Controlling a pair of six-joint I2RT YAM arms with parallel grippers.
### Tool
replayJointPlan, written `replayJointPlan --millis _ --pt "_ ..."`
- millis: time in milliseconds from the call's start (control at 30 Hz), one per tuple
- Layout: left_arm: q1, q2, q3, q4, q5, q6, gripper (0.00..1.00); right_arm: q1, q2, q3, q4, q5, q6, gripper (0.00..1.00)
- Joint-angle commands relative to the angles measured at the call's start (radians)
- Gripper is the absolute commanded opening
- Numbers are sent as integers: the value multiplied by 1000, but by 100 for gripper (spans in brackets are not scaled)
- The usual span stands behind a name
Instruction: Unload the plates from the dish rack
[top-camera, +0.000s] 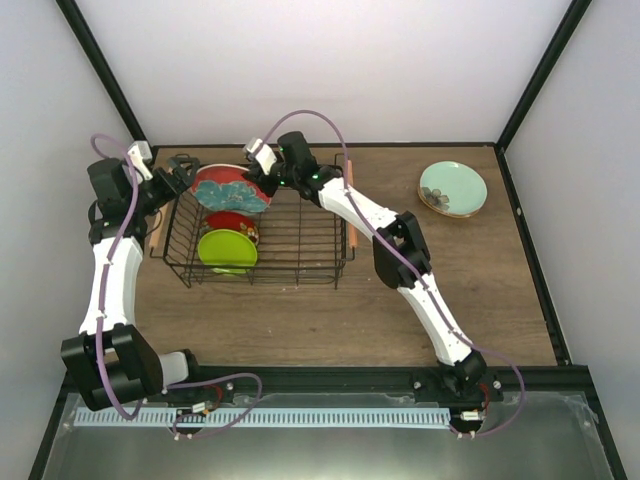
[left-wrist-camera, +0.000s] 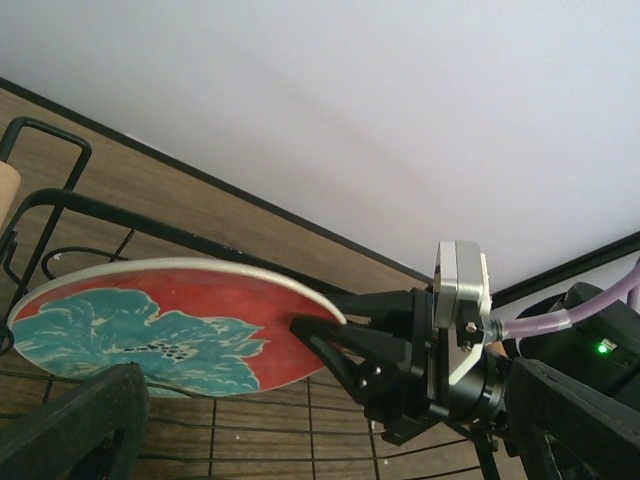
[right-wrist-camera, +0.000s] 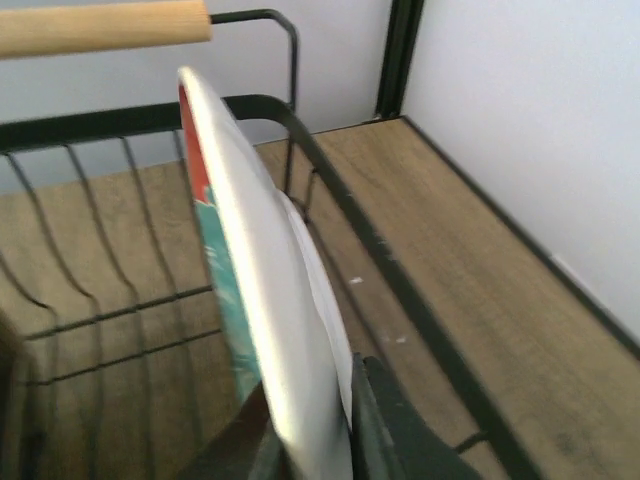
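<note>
Lift-out: right gripper (left-wrist-camera: 318, 330) clamps the floral plate (top-camera: 232, 188) over the dish rack (top-camera: 320, 262).
Next, probably: raise it clear (left gripper (top-camera: 185, 178) gapes, empty).

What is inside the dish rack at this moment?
Three plates: the red-rimmed floral plate, gripped at its rim by the right gripper, a lime green plate, and a small red patterned plate partly covered behind the green one.

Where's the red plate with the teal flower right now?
Top view: the floral plate stands on edge at the dish rack's far-left corner, rim pinched by the right gripper, with the small red plate and lime green plate just nearer.
</note>
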Motion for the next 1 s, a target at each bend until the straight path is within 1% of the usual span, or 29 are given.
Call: replayJointPlan --millis 0,33,100,133,333,467,567,733,967 --pt "-5 0 2 7 15 3 100 12 17 13 -1 24 -5 10" --pt "-4 -1 1 6 15 4 100 12 15 13 -2 29 -7 6" --pt "-3 -1 0 6 14 4 100 12 10 13 -4 35 -8 1" --pt "-4 -2 0 6 13 4 100 13 7 13 -4 39 -9 1" --pt "-3 -2 2 6 12 2 100 13 -23 1 3 90 -27 1" --pt "-3 -1 -1 6 12 1 100 13 -110 -49 63 126 -59 1" --pt "-4 -1 -4 11 15 -5 100 11 -134 -43 84 148 -96 1" --pt "-6 -2 -6 17 19 -12 100 -10 -162 -2 96 149 -100 1" --pt "-5 -3 -9 17 21 -14 100 -48 -246 -4 109 127 -100 1"
